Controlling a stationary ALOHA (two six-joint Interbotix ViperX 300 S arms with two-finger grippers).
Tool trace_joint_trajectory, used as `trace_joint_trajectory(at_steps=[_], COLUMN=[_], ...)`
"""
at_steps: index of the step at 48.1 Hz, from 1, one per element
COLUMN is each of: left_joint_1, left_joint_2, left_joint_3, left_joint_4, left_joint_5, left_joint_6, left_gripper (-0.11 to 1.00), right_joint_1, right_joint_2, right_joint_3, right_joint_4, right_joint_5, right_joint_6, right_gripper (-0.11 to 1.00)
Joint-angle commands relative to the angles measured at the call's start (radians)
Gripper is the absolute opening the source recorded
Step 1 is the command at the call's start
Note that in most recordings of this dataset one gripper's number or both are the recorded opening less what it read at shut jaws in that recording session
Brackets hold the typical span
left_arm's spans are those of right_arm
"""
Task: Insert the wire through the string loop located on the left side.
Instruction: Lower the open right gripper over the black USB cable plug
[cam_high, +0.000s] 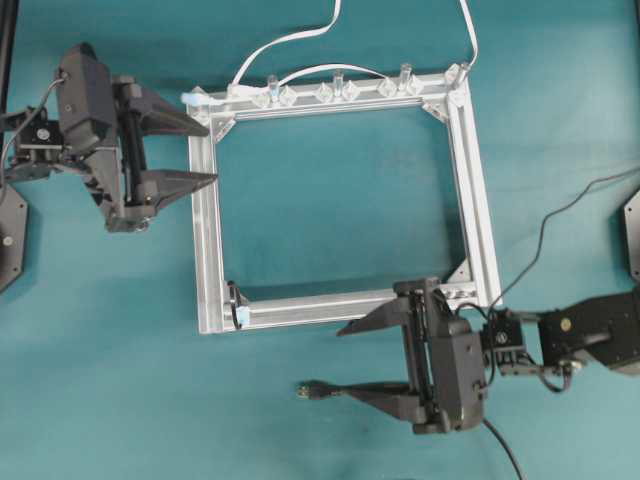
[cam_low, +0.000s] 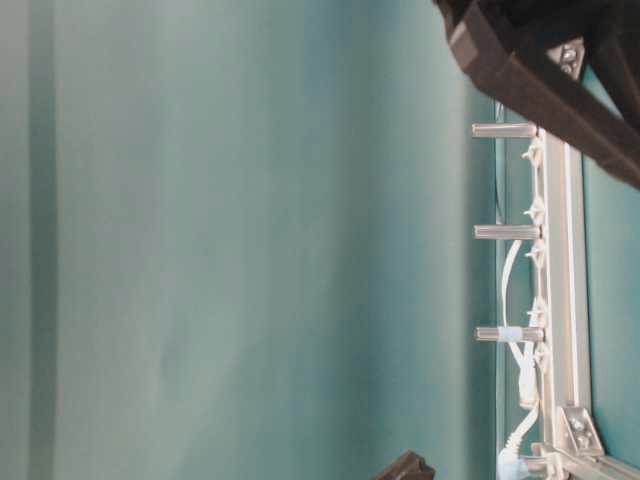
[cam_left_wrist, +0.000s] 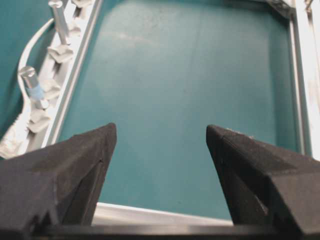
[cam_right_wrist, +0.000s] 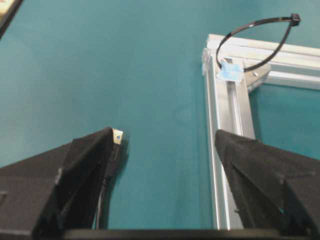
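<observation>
So nothing is done yet. The wire (cam_high: 318, 391) lies on the worktop (cam_high: 120, 380) by the right pincer (cam_high: 345, 362), whose jaws are apart and empty. The string loop (cam_right_wrist: 260, 42) waits, unthreaded.

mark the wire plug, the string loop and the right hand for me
wire plug (cam_right_wrist: 117, 136), right wrist view, on the metal tip.
string loop (cam_right_wrist: 280, 42), right wrist view, on the dark arc's right side.
right hand (cam_high: 345, 358), overhead view, midway between its open fingertips.
</observation>
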Motion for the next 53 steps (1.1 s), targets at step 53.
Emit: trace_joint_trajectory(at_steps=[53], left_joint_1=[-0.081], left_joint_2=[-0.012], left_joint_3=[0.009], left_joint_4=[0.003], left_joint_5=[0.041], left_joint_6=[-0.018], left_gripper=[0.79], right_joint_1=[0.072], right_joint_2=[0.127], right_joint_3=[-0.089], right_joint_4=[0.138], right_joint_5=[-0.002], right_joint_6=[-0.072], right_gripper=[0.86])
